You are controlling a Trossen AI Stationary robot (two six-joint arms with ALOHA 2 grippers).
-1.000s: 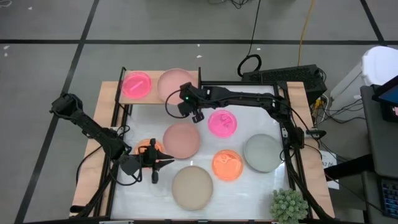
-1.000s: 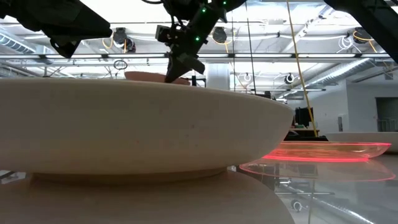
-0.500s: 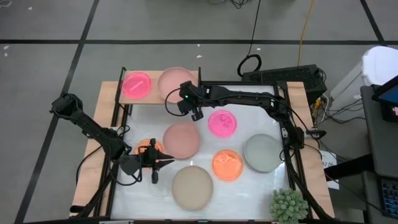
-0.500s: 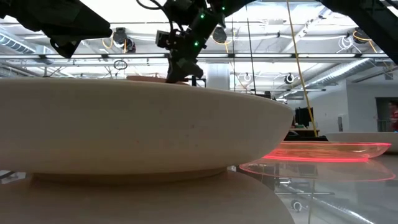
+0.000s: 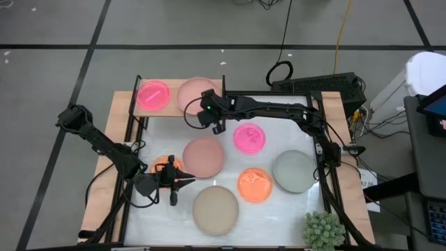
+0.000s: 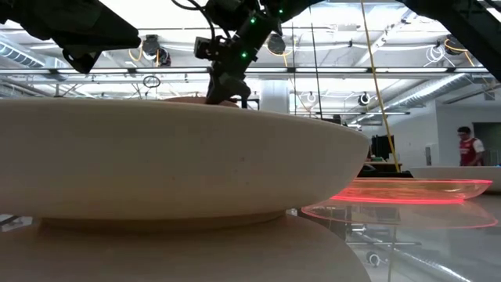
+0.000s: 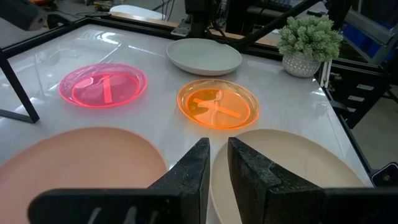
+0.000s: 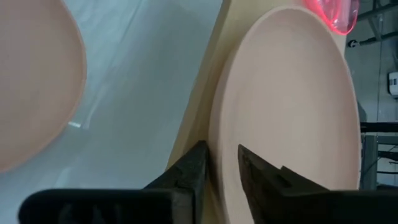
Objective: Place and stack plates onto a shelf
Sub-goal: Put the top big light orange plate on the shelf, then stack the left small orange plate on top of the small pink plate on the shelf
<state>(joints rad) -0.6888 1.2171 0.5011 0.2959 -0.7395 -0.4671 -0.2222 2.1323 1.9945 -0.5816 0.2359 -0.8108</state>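
No text, label, brand, number or sign I can read except on the white paper label at the table's right edge, not on the plates, the shelf, my arms, or in the room beyond

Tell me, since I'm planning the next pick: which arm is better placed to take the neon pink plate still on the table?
Right. Its claw sits at the shelf's dusty-pink plate, beside the translucent neon pink plate. The left claw waits across the table by the orange plate.
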